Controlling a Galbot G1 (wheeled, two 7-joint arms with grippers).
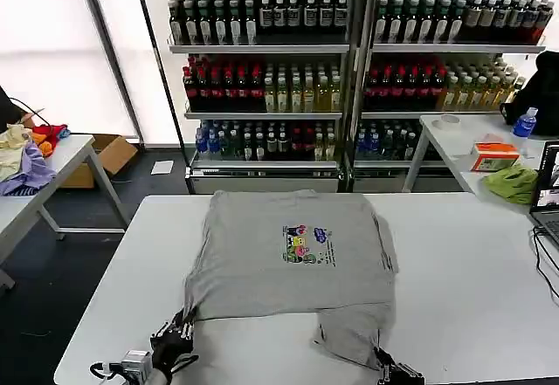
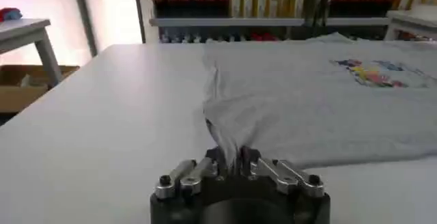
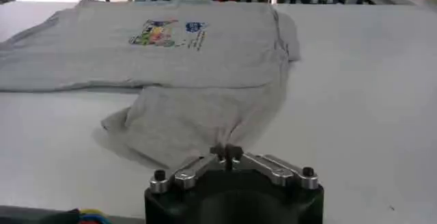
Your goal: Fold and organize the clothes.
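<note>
I've got one light-grey short-sleeved T-shirt (image 1: 288, 258) lying chest-up on the white desk (image 1: 472, 289), its small multicoloured cartoon print and text right of centre. Its far part lies mostly flat, with the sleeves tucked in along both sides. The near edge is mostly straight, with a rumpled flap trailing toward the desk's near right edge.
</note>
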